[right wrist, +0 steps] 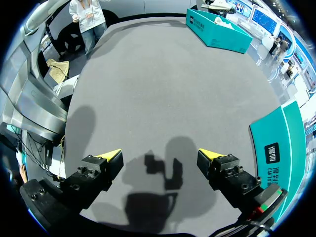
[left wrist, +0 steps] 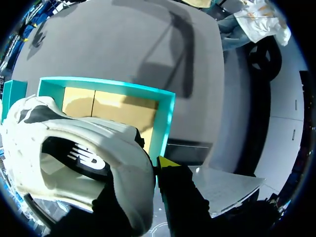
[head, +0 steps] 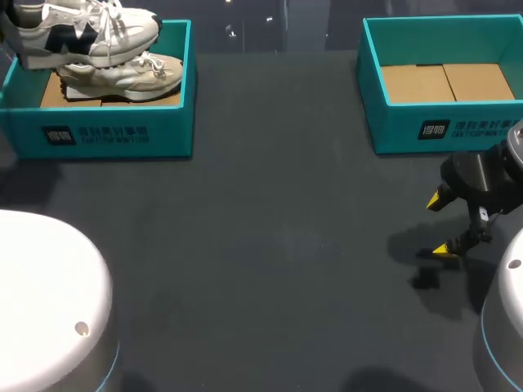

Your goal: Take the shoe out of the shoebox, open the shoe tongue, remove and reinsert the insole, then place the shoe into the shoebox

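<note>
Currently step 1: left gripper [left wrist: 150,167] clenched on 1 shoe's [left wrist: 98,140] heel collar, held above the shoebox [left wrist: 168,116] beneath it, right gripper [head: 441,224] spread, empty over the desk [head: 270,261]; next, probably lower shoe onto desk beside it.

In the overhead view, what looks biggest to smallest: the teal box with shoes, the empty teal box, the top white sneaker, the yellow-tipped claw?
1-2. Teal cardboard shoebox holding sneakers and empty teal cardboard shoebox: alike, both cropped, so unranked.
3. Upper white-and-navy sneaker.
4. Right end effector, black with yellow tips.
</note>
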